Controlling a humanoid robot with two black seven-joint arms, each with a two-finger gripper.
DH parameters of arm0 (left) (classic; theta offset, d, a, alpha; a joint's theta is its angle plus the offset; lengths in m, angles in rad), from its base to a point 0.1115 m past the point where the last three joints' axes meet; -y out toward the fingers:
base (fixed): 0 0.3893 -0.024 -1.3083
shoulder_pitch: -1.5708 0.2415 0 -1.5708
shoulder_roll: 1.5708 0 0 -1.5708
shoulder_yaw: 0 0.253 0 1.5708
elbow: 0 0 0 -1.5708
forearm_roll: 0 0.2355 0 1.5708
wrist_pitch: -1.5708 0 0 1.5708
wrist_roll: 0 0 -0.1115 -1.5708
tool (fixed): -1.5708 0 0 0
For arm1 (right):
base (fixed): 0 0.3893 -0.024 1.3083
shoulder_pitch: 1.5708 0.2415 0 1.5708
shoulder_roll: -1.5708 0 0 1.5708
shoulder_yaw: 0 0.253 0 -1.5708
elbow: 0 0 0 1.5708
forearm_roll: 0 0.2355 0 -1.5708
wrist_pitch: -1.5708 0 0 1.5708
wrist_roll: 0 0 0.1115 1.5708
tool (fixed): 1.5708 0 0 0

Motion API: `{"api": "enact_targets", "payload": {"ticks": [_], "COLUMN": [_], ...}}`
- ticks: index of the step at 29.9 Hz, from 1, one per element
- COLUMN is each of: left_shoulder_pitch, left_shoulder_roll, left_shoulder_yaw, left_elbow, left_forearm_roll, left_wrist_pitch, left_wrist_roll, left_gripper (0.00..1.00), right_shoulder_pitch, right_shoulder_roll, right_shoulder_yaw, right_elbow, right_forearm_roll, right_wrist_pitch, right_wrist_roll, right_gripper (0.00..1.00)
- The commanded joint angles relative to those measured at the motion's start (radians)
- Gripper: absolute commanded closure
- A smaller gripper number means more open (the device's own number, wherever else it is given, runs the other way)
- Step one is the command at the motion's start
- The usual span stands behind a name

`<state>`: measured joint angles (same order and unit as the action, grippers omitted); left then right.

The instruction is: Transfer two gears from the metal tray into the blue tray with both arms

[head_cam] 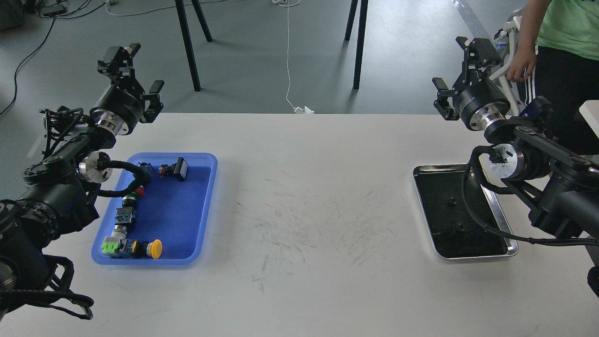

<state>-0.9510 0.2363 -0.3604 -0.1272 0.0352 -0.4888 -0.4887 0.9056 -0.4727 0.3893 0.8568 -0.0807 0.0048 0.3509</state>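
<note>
- Left gripper [135, 66]: raised beyond the far left edge of the white counter [299, 224]; fingers apart, holding nothing.
- Right gripper [461, 63]: raised beyond the far right edge of the counter, above and behind the shiny silver rectangular metal tray [511, 248]; fingers apart, holding nothing.
- Metal tray: lies flat on the right side of the counter, with a dark reflective inside. The right arm and its black cable cross over its right part.
- Two tiny black round gears: one [452, 202] sits near the middle of the metal tray; the other [461, 228] sits nearer the front rim. They lie apart from each other.
- Bright blue rectangular plastic tray [206, 206]: lies flat on the left side of the counter, well apart from the metal tray.
- Contents of the blue tray: coloured push-button switches along its left side, including a yellow-capped one [156, 248] at the front, and a black rectangular connector [175, 169] near the far rim.
</note>
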Motion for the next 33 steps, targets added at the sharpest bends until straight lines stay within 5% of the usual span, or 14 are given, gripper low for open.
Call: {"api": "enact_targets", "payload": {"ticks": [1,7,14,21,33], "left_shoulder_pitch": [0.003,0.003,0.003,0.003,0.005], "left_shoulder_roll": [0.0,-0.002,-0.003,-0.008,-0.008], "left_shoulder_yaw": [0.0,0.0,-0.002,-0.005,-0.003], "left_elbow": [0.0,0.0,0.0,0.0,0.0], "left_forearm_roll": [0.0,0.0,-0.001,-0.001,-0.021], "left_wrist_pitch": [0.0,0.0,0.0,0.0,0.0], "left_wrist_roll": [0.0,0.0,0.0,0.0,0.0], "left_gripper": [0.02,0.02,0.02,0.02,0.02], "right_shoulder_pitch": [0.068,0.199,0.415,0.446,0.444], "right_shoulder_roll": [-0.099,-0.202,-0.218,-0.25,-0.264], "right_shoulder_yaw": [-0.14,-0.406,-0.733,-0.753,-0.714], "right_elbow": [0.062,0.088,0.088,0.09,0.067], "right_forearm_roll": [-0.001,-0.013,-0.103,-0.316,-0.373], "right_wrist_pitch": [0.029,0.127,0.257,0.333,0.287], "right_wrist_roll": [-0.033,-0.119,-0.116,-0.115,-0.075], "right_gripper": [0.01,0.01,0.01,0.01,0.02]}}
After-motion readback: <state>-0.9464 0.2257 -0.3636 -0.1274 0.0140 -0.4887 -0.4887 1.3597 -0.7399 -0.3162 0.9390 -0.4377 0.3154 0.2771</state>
